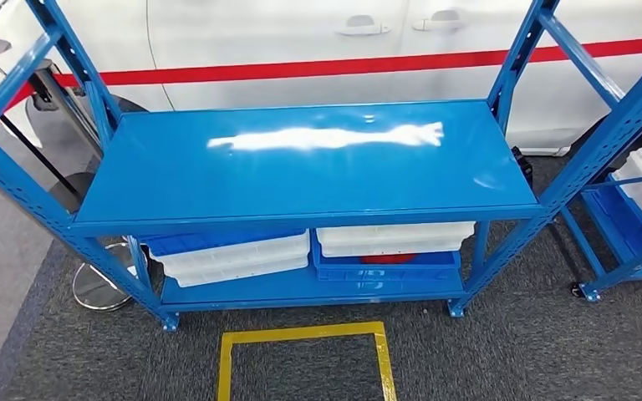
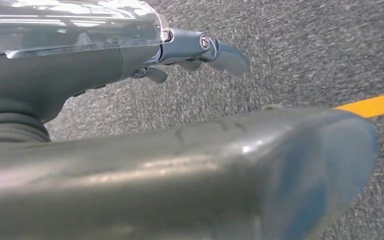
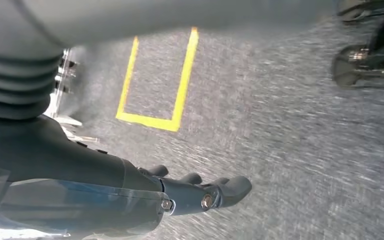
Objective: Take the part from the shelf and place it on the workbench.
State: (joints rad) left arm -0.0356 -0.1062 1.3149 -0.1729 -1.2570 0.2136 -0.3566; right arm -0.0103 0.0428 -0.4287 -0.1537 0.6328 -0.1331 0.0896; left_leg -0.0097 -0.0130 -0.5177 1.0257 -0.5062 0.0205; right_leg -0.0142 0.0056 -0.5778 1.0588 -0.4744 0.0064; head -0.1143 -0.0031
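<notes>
Both arms hang at the robot's sides, so whatever it is to fetch lies ahead of the hands and up from where they dangle, on the blue shelf (image 1: 301,167) it is facing. The left hand (image 2: 190,50) points down at the grey carpet (image 2: 305,45) with its dark fingers loosely extended and a little apart, nothing in them; the right hand (image 3: 195,192) hangs the same way, fingers side by side and empty, over plain carpet. Neither looks closer to the rack than the other. The top deck is glossy painted steel, flat, with a bright smear of reflected light and nothing resting on it. The part itself I cannot pick out for certain: below the deck sit white bins (image 1: 234,259) stacked on the lower level, matte plastic and shallow, and a blue crate (image 1: 384,271) beside them with something red (image 1: 389,258) just showing inside, possibly the part. If so, it lies low and slightly to the right, tucked under the top deck, and its long axis is hidden. A white car (image 1: 301,42) with a red barrier belt in front of it stands behind.
</notes>
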